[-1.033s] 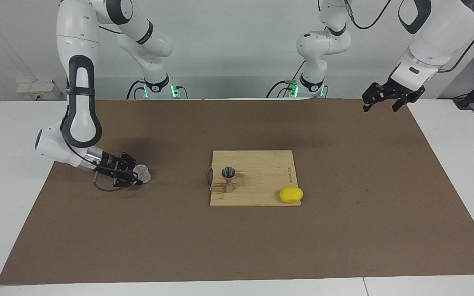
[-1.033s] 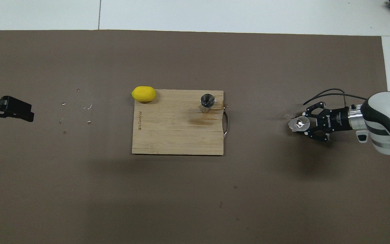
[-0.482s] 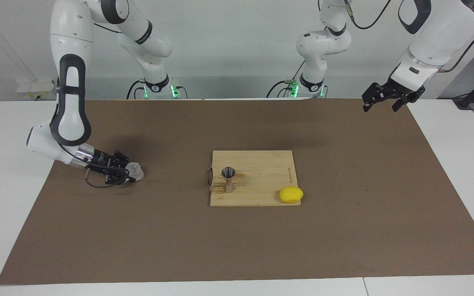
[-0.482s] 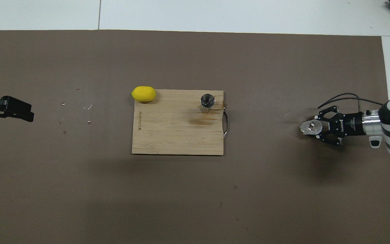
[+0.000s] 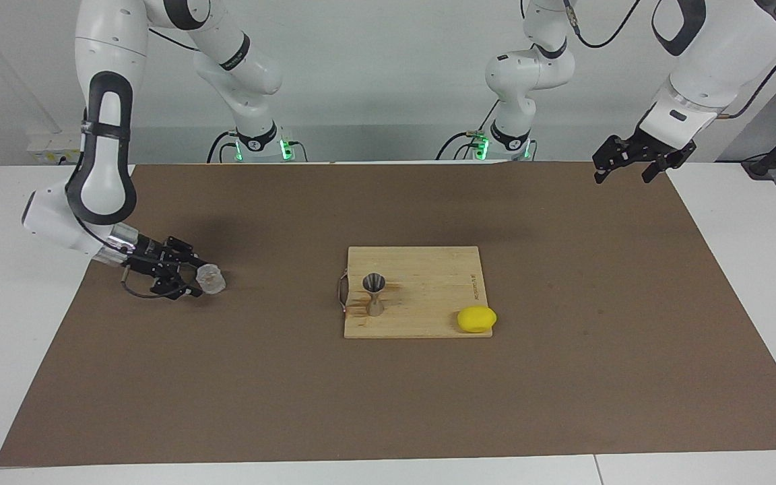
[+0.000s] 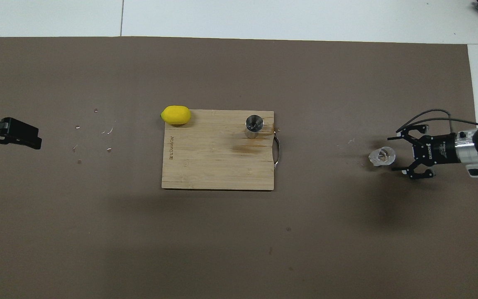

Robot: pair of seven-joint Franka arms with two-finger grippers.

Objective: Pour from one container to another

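Two arms present: one active, one waiting.
Right gripper (image 5: 189, 277): low over the brown mat (image 5: 563, 377) at the right arm's end of the table, slanting steeply downward and aimed toward the board. Jaws spread wide, holding nothing. In the overhead view the fingertips stand just clear of the cup, one to each side of its line.
Clear cup (image 5: 209, 277): on the mat just beside the right gripper's tips, apart from them. It stands upright, mouth up, its axis vertical. Contents cannot be told.
Cutting board (image 5: 428, 269): wooden, at mid-table, long sides running along the table's length, metal handle at the end toward the right arm.
Steel jigger (image 5: 374, 294): on the board near the handle end, at the edge farther from the robots. Upright on one cone, open cone up, long axis vertical.
Lemon (image 5: 476, 318): at the board's corner toward the left arm, farther from the robots, overhanging the mat.
Left gripper (image 5: 624, 168): waiting, raised over the middle of the mat's left-arm end. Jaws wide, empty, fingers angled downward.
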